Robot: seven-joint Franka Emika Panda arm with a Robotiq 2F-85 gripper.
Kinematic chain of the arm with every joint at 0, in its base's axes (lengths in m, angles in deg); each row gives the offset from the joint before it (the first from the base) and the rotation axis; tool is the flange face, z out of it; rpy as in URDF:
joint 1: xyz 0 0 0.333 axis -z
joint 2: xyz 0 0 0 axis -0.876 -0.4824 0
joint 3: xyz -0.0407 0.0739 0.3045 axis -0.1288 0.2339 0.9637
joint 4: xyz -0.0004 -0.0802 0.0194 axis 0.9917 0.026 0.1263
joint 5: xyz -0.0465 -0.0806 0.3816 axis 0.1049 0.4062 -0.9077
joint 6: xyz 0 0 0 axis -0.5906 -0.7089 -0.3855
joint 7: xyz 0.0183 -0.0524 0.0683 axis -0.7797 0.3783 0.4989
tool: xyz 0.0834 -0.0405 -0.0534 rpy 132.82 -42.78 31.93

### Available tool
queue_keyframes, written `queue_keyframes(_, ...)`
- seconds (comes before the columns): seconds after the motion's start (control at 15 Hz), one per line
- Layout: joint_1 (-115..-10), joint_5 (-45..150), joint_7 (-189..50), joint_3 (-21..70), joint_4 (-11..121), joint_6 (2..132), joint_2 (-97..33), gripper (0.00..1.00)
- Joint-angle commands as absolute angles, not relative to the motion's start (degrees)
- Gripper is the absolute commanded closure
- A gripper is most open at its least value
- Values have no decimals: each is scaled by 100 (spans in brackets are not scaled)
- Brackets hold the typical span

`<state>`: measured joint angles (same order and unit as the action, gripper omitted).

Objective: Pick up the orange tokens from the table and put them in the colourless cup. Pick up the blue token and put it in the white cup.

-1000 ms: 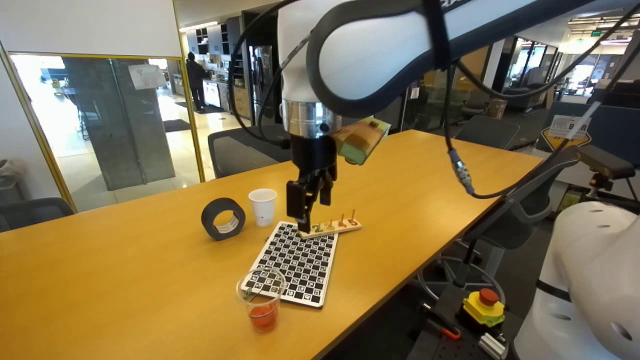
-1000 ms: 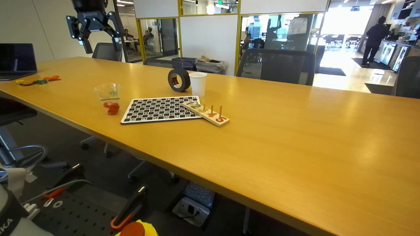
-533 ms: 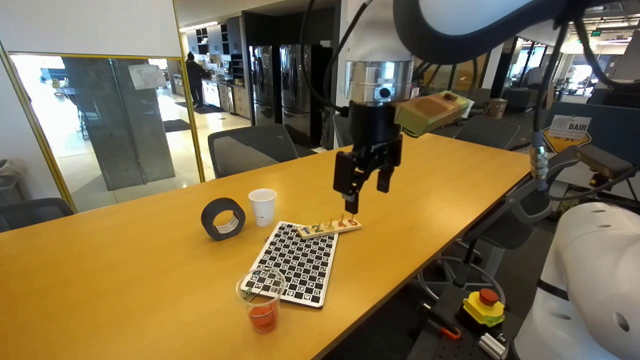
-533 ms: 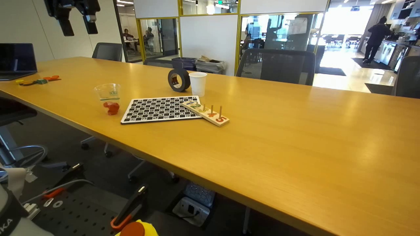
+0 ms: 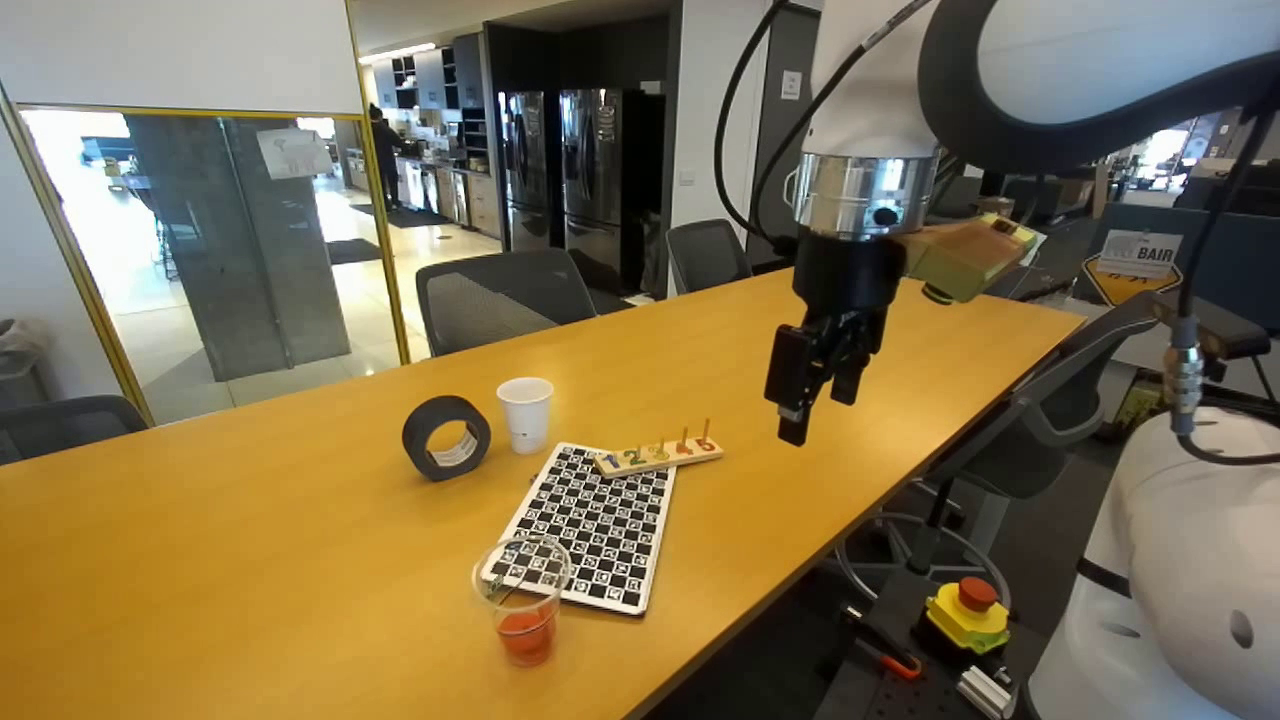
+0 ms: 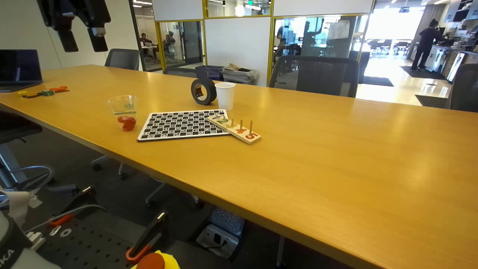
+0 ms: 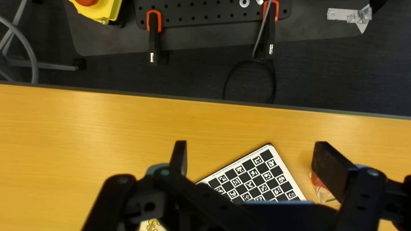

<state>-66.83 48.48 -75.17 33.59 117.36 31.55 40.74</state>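
The colourless cup (image 5: 524, 585) stands upright on the table (image 5: 300, 560) with orange tokens (image 5: 527, 637) at its bottom; both show in an exterior view too, cup (image 6: 122, 104) and tokens (image 6: 127, 123). In the wrist view the cup (image 7: 325, 195) is partly behind a finger. The white cup (image 5: 526, 415) stands upright beside the tape roll, also in an exterior view (image 6: 225, 97); its inside bottom is hidden. The blue token is out of view or hidden. My gripper (image 5: 820, 412) is open and empty, high above the table, apart from both cups; the wrist view shows the gap (image 7: 252, 155).
A black tape roll (image 5: 447, 438) stands near the white cup. A checkered board (image 5: 595, 530) lies between the cups, with a numbered peg strip (image 5: 660, 457) on its edge. A laptop (image 6: 18, 69) and small coloured things lie at the table's far end. The table's edge (image 7: 205, 100) is near.
My gripper has moved away from above the board and peg strip, rightward in an exterior view, then dipped slightly. It stays open. The cups, tokens, board and tape roll have not moved.
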Motion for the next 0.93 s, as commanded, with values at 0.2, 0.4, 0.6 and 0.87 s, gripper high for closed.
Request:
queue_keyframes(0.2, -6581, 4999, -6602, 2990, 11956, 3078, 4388, 0)
queue_keyframes(0.4, -6563, 4895, -6714, 3063, 11980, 3145, 4277, 0)
queue_keyframes(0.6, -6564, 4896, -6695, 3058, 11981, 3145, 4277, 0)
queue_keyframes(0.87, -6565, 4897, -6687, 3057, 11981, 3145, 4277, 0)
